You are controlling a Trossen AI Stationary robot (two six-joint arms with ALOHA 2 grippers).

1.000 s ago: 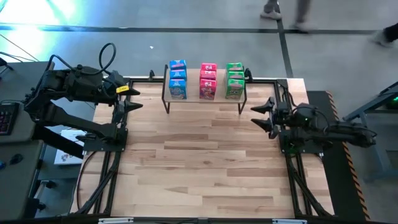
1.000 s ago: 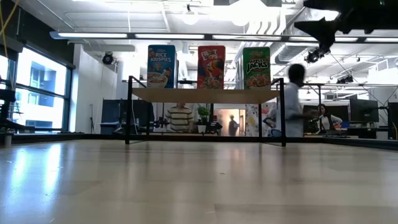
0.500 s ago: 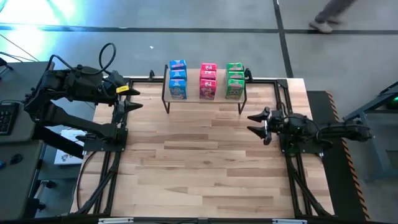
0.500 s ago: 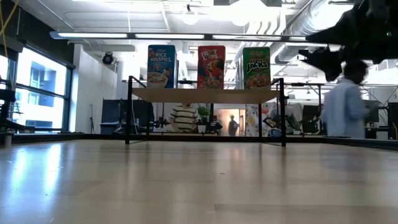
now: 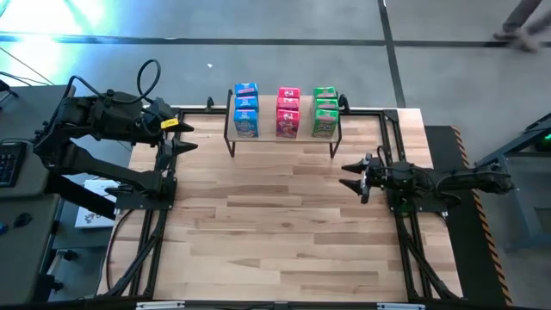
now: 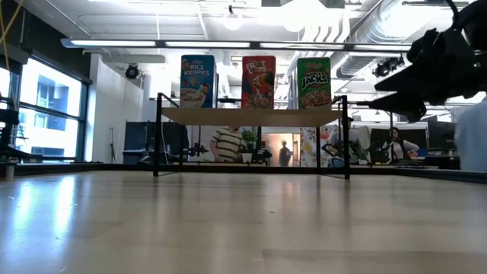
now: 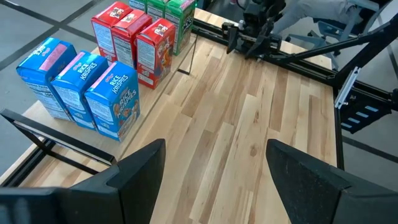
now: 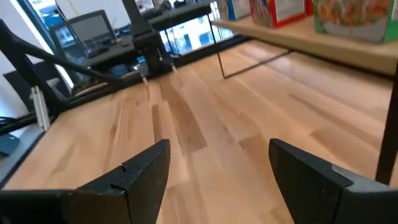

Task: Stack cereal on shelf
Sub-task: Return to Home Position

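Note:
The shelf stands at the table's far edge on thin black legs. It carries three rows of cereal boxes, each row three deep: blue, pink-red and green. All stand upright on the board. My right gripper hangs open over the table's right side, off the shelf's near right corner, and touches nothing. My left gripper waits open at the far left, beside the shelf's left end. The left wrist view shows the blue boxes closest.
Bare wooden planks stretch from the shelf to the near edge. Black frame rails run along the table's left and right sides under the arms. In the low view, people show in the room beyond the shelf.
My right gripper has come lower, staying open. The boxes and the left arm have kept still. People have walked past beyond the far edge.

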